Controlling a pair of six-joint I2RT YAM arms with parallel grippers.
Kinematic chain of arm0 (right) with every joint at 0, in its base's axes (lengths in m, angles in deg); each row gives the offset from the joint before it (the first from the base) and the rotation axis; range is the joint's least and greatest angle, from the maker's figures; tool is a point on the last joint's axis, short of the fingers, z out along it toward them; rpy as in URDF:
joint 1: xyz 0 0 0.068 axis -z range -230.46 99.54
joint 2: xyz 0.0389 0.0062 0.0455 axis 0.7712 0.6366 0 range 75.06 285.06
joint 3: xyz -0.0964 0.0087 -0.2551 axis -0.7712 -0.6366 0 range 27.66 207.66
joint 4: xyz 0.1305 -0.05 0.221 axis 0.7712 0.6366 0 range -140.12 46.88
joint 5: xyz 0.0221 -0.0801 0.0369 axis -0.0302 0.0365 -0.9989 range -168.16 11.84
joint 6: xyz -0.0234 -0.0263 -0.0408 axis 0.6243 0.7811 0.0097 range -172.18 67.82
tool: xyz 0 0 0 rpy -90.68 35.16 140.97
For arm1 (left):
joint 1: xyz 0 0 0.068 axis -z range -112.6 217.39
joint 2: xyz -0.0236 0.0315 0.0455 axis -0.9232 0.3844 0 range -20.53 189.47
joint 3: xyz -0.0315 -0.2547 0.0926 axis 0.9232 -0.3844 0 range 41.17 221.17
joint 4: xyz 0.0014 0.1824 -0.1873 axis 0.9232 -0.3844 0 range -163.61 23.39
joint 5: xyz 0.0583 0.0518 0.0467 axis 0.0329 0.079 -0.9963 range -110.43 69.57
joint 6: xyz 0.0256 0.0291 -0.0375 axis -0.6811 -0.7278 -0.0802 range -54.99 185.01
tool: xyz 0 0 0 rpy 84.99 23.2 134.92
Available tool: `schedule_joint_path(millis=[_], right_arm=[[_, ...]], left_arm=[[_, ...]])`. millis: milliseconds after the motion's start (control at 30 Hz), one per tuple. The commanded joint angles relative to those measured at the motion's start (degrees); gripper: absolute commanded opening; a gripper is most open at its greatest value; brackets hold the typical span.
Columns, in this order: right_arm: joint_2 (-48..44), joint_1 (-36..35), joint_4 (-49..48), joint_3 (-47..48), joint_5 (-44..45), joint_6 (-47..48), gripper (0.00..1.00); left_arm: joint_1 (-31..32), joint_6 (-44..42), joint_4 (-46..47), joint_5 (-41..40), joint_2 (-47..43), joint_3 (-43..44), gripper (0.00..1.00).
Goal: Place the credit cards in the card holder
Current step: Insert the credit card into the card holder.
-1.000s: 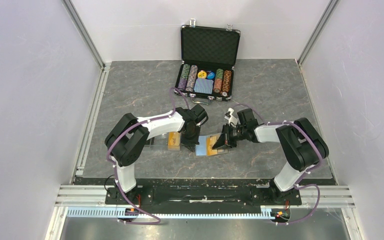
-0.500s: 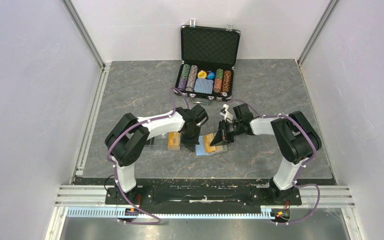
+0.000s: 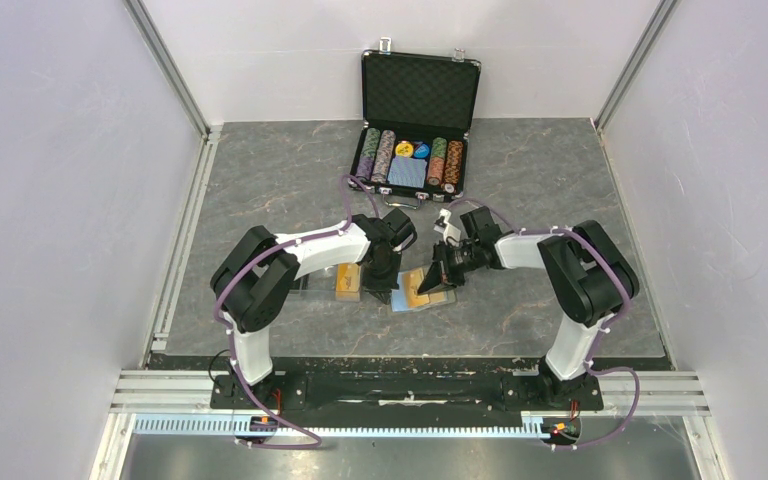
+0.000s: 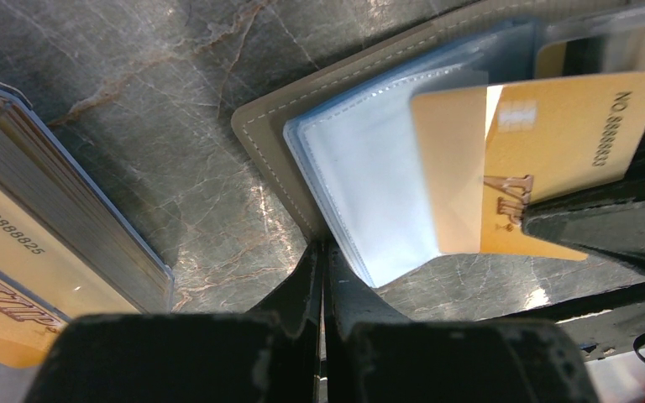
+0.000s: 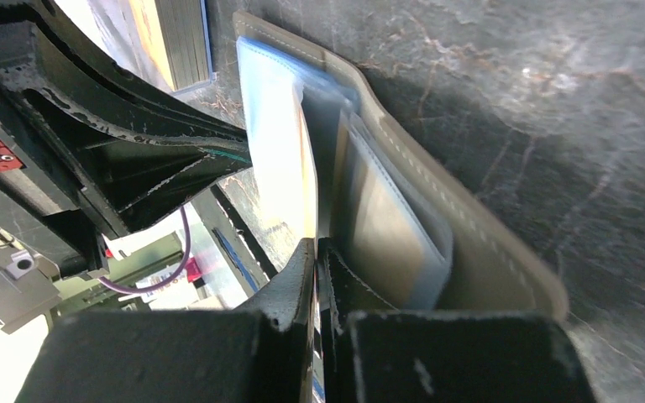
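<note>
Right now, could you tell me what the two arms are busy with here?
The right gripper pinches an orange credit card and has its end partly inside a clear sleeve of the open card holder. The left gripper, shut, appears to pinch the holder's sleeve edge to steady it. A stack of more cards lies beside it.

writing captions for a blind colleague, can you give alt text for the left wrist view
An orange card marked VIP, pinched by the right gripper, sits partly inside a clear sleeve of the open grey wallet on a dark marble table. The left gripper is closed at the wallet's near edge; a stack of orange cards lies at left.
</note>
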Motion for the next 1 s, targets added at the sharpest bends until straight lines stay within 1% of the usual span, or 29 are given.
schedule_joint_path(millis=[0, 233, 433, 600, 733, 967], right_arm=[[1.7, -3.1, -0.2, 0.2, 3.6, 0.9, 0.00], [1.9, -5.3, -1.5, 1.8, 4.5, -1.0, 0.00], [2.5, -6.1, -2.1, 2.7, 4.4, -1.7, 0.11], [2.4, -6.7, -1.4, 3.0, 4.6, -1.5, 0.16], [1.1, -6.6, 3.4, 4.1, 7.0, 1.0, 0.22], [-1.2, -6.9, 10.9, 6.6, 11.4, 4.1, 0.37]], left_arm=[[1.5, -1.2, 2.7, 1.0, 3.2, -0.3, 0.02], [1.6, -1.2, 2.6, 1.0, 3.1, -0.3, 0.02], [1.6, -1.1, 2.7, 1.1, 3.0, -0.2, 0.02], [1.6, -1.1, 2.6, 1.2, 3.0, -0.3, 0.02], [1.7, -1.0, 2.6, 1.2, 3.1, -0.2, 0.02], [1.7, -1.0, 2.6, 1.2, 3.1, -0.2, 0.02]])
